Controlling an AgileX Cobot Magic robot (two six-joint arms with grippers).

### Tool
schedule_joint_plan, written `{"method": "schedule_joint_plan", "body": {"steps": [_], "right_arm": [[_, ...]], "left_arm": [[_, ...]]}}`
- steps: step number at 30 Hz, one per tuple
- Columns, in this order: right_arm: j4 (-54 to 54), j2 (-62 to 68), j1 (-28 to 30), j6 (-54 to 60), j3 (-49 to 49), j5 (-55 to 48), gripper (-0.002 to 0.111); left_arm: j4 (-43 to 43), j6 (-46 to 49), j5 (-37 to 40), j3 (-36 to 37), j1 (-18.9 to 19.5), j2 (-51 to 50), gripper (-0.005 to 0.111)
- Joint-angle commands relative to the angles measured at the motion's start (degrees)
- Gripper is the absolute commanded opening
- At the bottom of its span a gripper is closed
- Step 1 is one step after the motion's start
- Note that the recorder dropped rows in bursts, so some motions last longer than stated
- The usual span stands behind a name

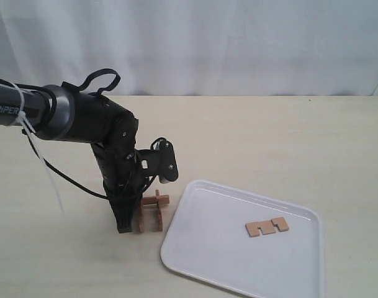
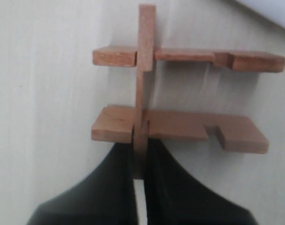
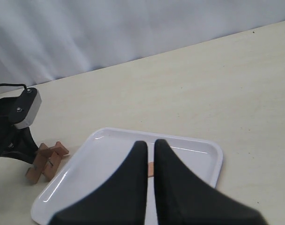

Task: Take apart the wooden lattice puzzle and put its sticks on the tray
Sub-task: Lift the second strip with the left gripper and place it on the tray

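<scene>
The wooden lattice puzzle [image 1: 153, 208] stands on the table just left of the tray [image 1: 220, 254], with three sticks still interlocked. In the left wrist view one crossing stick [image 2: 146, 70] runs through two parallel notched sticks [image 2: 179, 126]. My left gripper [image 2: 141, 152] is shut on the end of that crossing stick, and its fingers [image 1: 125, 217] reach down beside the puzzle. One loose stick [image 1: 267, 226] lies flat on the tray. My right gripper [image 3: 150, 143] hangs shut and empty to the right of the tray [image 3: 105, 150], with a sliver of the loose stick [image 3: 150, 168] showing between its fingers.
The pale table [image 1: 269, 136] stretches behind the tray to a white curtain [image 1: 238, 43]. The left arm's black body and cable [image 1: 83, 118] lean over the table's left side. The puzzle [image 3: 46, 161] sits close to the tray's rim.
</scene>
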State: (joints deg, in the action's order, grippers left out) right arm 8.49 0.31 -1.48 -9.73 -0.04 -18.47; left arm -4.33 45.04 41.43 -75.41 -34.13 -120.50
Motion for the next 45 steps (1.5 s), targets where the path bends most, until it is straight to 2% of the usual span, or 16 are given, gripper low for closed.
{"method": "schedule_joint_plan", "body": {"steps": [1, 16, 23, 28, 33, 36, 45], "right_arm": [[0.05, -0.31, -0.17, 0.37, 0.04, 0.14, 0.005], [0.05, -0.31, -0.17, 0.37, 0.04, 0.14, 0.005], [0.05, -0.31, -0.17, 0.37, 0.04, 0.14, 0.005], [0.05, -0.31, -0.17, 0.37, 0.04, 0.14, 0.005], [0.05, -0.31, -0.17, 0.37, 0.04, 0.14, 0.005], [0.05, -0.31, -0.17, 0.37, 0.04, 0.14, 0.005], [0.05, -0.31, -0.17, 0.37, 0.04, 0.14, 0.005]], "left_arm": [[0.48, -0.05, -0.29, -0.01, 0.11, 1.25, 0.000], [0.17, -0.05, -0.04, -0.01, 0.11, 7.68, 0.000], [6.63, -0.05, -1.77, -0.01, 0.11, 13.75, 0.000], [8.45, -0.05, -1.67, -0.01, -3.50, 14.22, 0.000], [8.45, -4.62, -8.59, -0.38, -10.10, 14.12, 0.000], [8.45, -6.89, -9.67, -2.52, -12.59, 13.11, 0.000], [8.01, -17.19, -2.04, -13.55, -13.87, 2.00, 0.000]]}}
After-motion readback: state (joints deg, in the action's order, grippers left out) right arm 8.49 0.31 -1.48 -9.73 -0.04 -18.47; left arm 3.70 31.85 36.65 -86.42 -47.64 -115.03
